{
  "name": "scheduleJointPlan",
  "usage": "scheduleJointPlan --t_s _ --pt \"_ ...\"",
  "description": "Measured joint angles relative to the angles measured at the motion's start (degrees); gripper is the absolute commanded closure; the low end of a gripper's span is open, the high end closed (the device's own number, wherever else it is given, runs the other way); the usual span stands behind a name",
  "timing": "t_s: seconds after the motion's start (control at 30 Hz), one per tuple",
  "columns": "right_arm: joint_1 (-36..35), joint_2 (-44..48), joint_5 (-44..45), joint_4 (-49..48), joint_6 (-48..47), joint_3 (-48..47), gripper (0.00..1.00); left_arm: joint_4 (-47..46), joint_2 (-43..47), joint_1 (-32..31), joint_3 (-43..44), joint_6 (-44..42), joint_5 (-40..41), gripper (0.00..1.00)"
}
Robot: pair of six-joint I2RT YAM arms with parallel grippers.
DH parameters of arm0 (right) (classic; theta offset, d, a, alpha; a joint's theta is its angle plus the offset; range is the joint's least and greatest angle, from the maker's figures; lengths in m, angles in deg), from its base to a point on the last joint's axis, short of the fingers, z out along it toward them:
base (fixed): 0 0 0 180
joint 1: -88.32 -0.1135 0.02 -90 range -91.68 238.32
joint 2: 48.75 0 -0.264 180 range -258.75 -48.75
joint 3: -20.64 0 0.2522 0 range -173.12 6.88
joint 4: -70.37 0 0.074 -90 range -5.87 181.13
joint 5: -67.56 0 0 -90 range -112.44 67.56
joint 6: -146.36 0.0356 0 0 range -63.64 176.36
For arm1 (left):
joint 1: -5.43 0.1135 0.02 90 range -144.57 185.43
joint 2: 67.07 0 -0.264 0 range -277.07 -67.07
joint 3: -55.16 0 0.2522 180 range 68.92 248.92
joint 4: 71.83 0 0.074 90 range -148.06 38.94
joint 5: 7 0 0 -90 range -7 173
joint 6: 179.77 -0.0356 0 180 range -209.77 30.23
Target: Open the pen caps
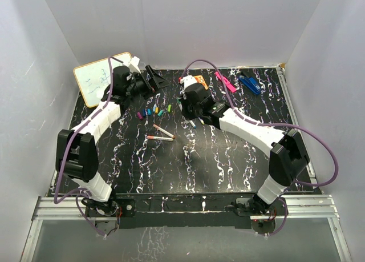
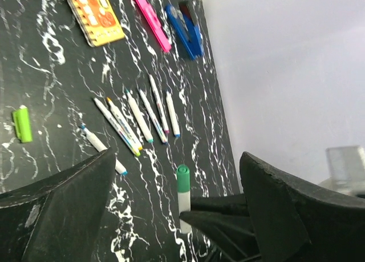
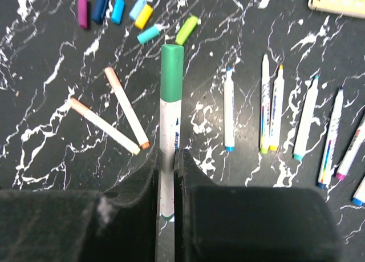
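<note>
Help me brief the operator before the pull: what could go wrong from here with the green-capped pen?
1. The right claw pinches the pen near its tail end, far from the green cap; a tug might slide or tilt it.
2. The left claw is open, the cap low between its fingers; it may close on barrel instead.
3. A dropped cap could scatter the loose caps nearby.
</note>
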Motion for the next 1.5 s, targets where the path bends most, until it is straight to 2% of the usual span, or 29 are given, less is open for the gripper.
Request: scheduleJointPlan --t_s 0.47,0.87,1.5 --pt "1.4 -2.1 -2.3 -0.2 -2.1 -4.0 1.0 -0.4 -3.6 -4.3 0.0 -0.1 -6.2 0.22" --pt "2.1 -2.1 -3.5 -0.2 -2.2 -5.1 1.0 -0.7 -5.9 -6.9 0.1 -0.4 -6.1 0.35" --pt "2.1 -2.1 -5.3 -0.2 -2.5 -5.4 1.0 -0.2 -6.0 -7.0 1.5 0.0 -1.9 0.56"
